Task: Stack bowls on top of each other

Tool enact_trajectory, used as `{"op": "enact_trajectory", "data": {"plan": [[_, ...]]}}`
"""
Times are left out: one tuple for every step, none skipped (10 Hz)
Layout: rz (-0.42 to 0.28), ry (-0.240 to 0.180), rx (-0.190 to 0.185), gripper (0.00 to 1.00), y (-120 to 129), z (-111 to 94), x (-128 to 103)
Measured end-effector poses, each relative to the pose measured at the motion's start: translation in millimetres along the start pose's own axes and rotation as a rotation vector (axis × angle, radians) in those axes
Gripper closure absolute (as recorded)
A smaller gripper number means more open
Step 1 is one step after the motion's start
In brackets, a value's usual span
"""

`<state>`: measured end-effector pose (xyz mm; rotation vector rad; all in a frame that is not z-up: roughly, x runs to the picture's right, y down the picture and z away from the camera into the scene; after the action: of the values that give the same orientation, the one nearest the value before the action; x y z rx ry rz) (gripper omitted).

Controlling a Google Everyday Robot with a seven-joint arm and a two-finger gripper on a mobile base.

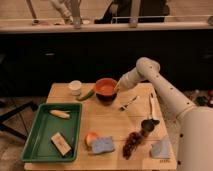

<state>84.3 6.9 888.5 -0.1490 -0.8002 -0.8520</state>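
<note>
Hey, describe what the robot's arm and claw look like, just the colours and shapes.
The arm is white and tubular, with a rounded bulbous elbow joint. It tapers toward the claw, which sits beside the orange-red bowl. No cables show, but small dark dots do.
</note>
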Motion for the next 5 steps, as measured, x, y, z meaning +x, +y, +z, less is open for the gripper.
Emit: {"op": "enact_trajectory", "data": {"plan": [[0.0, -0.005, 0.0, 0.26, -0.7, 1.3, -1.0], [-0.001, -0.008, 0.001, 0.21, -1.1, 1.7, -1.6], [-0.003, -0.01, 0.001, 0.2, -0.9, 1.6, -2.0], [-0.007, -0.013, 0.004, 0.2, -0.9, 0.3, -2.2], [-0.01, -0.015, 0.006, 0.2, -1.7, -0.4, -2.5]]}}
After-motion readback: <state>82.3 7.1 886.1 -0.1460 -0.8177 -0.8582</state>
